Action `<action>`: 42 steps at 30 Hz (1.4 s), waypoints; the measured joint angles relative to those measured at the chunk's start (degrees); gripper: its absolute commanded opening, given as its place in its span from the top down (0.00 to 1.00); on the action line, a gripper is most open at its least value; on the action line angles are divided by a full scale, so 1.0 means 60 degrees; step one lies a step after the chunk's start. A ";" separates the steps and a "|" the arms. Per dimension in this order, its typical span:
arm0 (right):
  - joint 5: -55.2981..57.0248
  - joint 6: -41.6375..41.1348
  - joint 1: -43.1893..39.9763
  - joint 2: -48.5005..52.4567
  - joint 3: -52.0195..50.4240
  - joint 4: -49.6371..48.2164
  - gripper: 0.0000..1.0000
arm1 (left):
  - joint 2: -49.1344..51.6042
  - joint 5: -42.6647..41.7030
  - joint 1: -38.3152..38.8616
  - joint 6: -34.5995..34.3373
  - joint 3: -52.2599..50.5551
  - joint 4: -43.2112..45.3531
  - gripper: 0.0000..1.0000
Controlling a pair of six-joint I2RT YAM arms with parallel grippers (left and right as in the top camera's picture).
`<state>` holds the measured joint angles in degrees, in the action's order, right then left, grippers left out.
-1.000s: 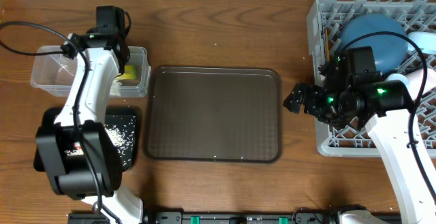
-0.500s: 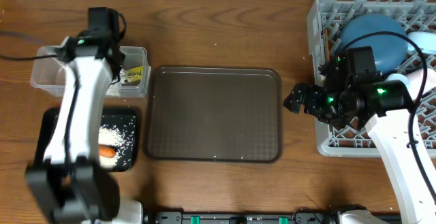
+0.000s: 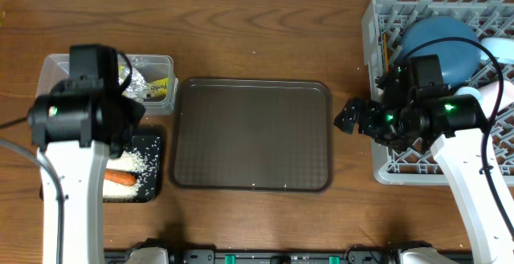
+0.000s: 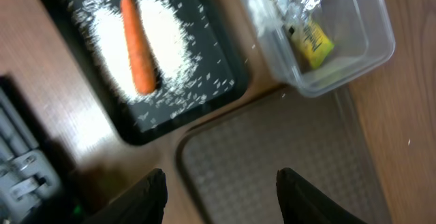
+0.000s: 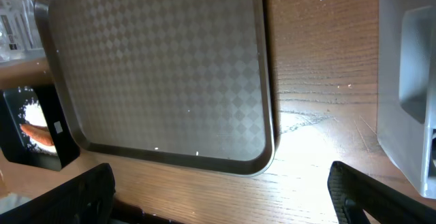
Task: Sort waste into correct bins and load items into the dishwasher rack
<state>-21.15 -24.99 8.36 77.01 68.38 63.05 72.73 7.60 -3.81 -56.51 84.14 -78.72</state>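
Note:
The orange carrot (image 3: 122, 178) lies on white rice (image 3: 144, 161) in the black tray (image 3: 154, 192); both show in the left wrist view (image 4: 138, 43). The silver and yellow-green wrapper (image 3: 138, 82) sits in the clear tub (image 3: 161, 103), also in the left wrist view (image 4: 308, 20). The dark-blue bowl (image 3: 438, 43) and a chopstick (image 3: 385, 49) stand in the grey rack (image 3: 385, 164). A light-blue bowl (image 3: 502, 51) shows at the rack's right edge. My left gripper (image 4: 221, 200) is open and empty above the brown tray's left edge. My right gripper (image 3: 350, 116) is open and empty between brown tray and rack.
The large dark brown serving tray (image 3: 253, 136) lies at the middle of the table, also in the right wrist view (image 5: 163, 74). The white cup and the tissue are not in view. Bare wood lies behind the tray.
My left arm has drawn back from over the clear tub toward the front, uncovering the wrapper in the tub and the carrot on the black tray. The right arm has not moved.

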 measured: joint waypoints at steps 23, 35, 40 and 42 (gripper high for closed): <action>0.0000 0.0000 0.0000 0.0000 0.0000 -0.0004 0.01 | -0.2404 -0.1209 0.0962 -0.0186 -0.2703 -0.1137 0.01; 0.0000 0.0000 0.0000 0.0000 0.0000 -0.0004 0.01 | -0.2401 -0.1242 0.0962 -0.0186 -0.2703 -0.1137 0.02; 0.0000 0.0000 0.0000 0.0000 0.0000 -0.0004 0.01 | -0.2401 -0.1242 0.0962 -0.0186 -0.2703 -0.1137 0.02; 0.0000 0.0000 0.0000 0.0000 0.0000 0.0000 0.01 | -0.2401 -0.1239 0.0962 -0.0186 -0.2703 -0.1137 0.02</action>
<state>-21.15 -24.99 8.36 77.01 68.38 63.05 58.33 0.16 1.96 -57.63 67.92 -85.54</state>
